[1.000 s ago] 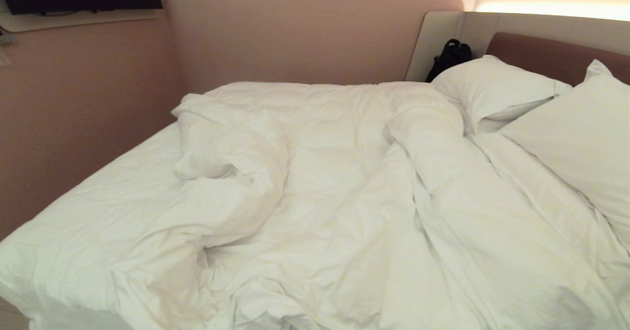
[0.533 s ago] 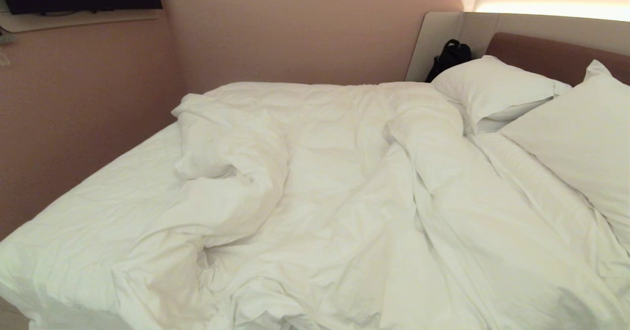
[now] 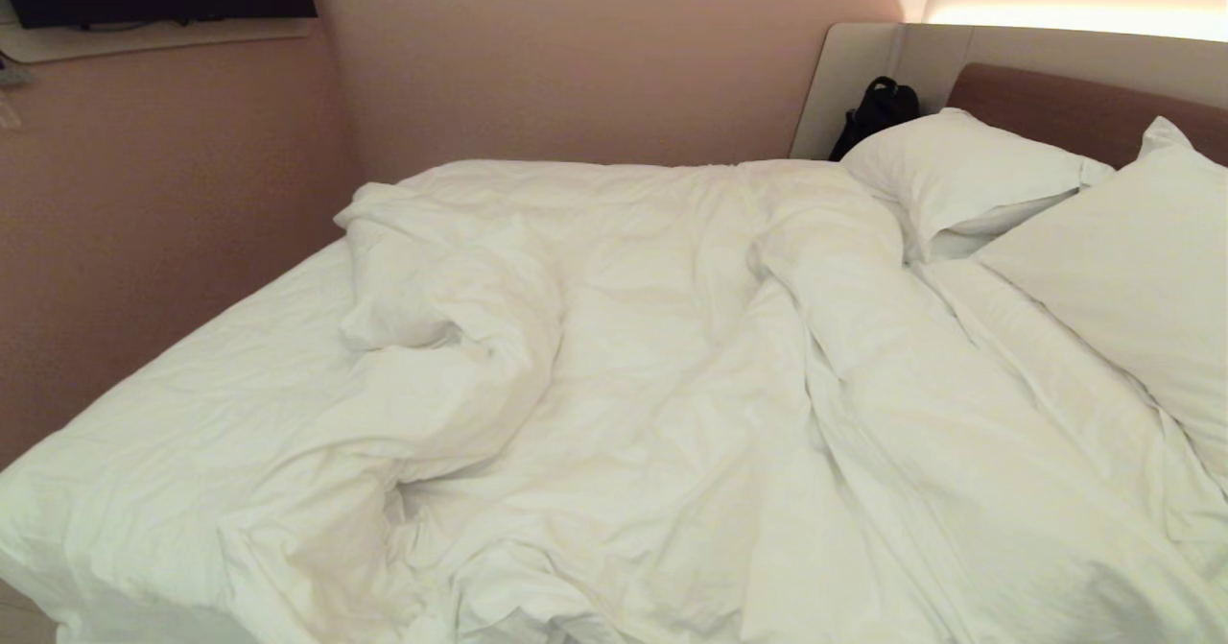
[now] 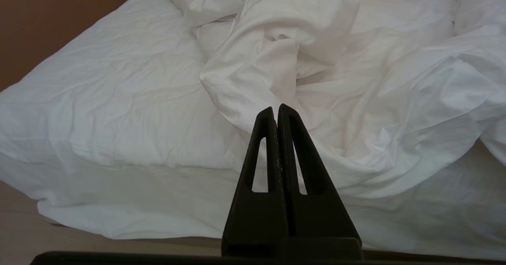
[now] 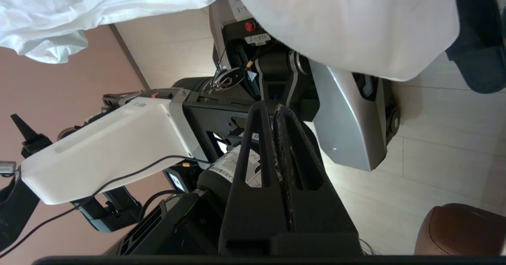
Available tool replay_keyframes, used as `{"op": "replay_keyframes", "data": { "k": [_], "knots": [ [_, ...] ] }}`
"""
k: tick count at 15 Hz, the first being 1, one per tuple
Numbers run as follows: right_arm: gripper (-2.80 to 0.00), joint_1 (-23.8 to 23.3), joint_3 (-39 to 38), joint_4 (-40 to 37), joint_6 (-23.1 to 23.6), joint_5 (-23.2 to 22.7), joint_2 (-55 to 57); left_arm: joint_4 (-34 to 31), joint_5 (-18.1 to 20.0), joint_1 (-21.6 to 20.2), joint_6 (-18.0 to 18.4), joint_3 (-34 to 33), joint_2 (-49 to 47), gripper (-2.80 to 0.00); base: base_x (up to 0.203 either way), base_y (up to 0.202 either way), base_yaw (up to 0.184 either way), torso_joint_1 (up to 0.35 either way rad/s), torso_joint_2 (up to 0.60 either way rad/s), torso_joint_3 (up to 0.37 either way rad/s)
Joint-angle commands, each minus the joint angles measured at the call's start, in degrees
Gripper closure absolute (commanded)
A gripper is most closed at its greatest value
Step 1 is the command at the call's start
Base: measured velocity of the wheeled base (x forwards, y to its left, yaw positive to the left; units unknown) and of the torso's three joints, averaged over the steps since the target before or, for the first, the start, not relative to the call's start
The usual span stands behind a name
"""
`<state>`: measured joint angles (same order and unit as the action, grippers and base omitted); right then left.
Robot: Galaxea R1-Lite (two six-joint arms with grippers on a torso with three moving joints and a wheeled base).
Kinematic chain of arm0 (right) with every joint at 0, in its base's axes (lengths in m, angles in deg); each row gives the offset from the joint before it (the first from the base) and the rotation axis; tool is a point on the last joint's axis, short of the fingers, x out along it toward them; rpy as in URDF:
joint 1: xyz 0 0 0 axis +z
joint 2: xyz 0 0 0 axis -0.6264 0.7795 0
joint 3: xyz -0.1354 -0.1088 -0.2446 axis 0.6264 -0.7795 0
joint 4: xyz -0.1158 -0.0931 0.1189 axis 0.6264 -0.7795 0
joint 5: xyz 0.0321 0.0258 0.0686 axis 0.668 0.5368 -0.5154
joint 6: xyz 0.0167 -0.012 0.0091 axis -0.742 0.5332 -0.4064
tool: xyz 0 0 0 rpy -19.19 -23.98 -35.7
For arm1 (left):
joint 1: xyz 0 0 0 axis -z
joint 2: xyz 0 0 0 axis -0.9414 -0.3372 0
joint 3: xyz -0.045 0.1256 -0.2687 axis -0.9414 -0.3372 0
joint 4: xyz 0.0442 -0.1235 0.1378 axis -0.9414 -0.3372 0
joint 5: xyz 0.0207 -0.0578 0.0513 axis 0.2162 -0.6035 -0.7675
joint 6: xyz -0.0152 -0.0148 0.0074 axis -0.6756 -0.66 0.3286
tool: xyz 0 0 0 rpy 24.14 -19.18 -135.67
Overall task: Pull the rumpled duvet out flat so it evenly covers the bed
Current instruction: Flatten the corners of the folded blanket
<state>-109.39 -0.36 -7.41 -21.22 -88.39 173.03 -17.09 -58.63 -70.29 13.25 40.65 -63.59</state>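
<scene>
Duvet point(image 3: 672, 385) lies bunched in folds over the centre and right of the bed point(image 3: 173, 433), bare sheet at lower left. Left gripper point(image 4: 276, 111), jaws pressed together and empty, hangs before the near edge. Right gripper point(image 5: 270, 109), jaws also together, points at the robot's base. Pillows point(image 3: 959, 178) rest upper right.

**A bed under heaped white linen**

We see the bed point(image 3: 1074, 107) with its brown headboard inside a beige surround. On its fitted sheet point(image 3: 192, 404) — bare along the robot's left side — lies the duvet point(image 3: 672, 385), bunched into thick folds across the middle and right. Two pillows point(image 3: 959, 178) lean at the headboard end, the nearer one resting on the duvet's edge.
</scene>
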Motion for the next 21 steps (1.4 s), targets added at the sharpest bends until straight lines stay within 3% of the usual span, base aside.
{"op": "replay_keyframes", "data": {
  "k": [1,9,21],
  "knots": [
    [0.00,-0.06,0.74,-0.33,0.15,-0.63,0.16,0.00,-0.01,0.00,0.01,-0.02,0.00,0.00,0.000,0.000,0.000,0.000,0.00,0.000],
    [0.00,-2.61,10.05,-0.58,-2.57,-2.93,5.51,0.00,-0.01,0.00,0.01,-0.02,0.00,0.00,0.000,0.000,0.000,0.000,0.00,0.000],
    [0.00,-2.87,10.06,-0.32,-2.31,-2.30,5.78,0.00,-0.01,0.00,0.01,-0.02,0.00,0.00,0.000,0.000,0.000,0.000,0.00,0.000]
  ]
}}
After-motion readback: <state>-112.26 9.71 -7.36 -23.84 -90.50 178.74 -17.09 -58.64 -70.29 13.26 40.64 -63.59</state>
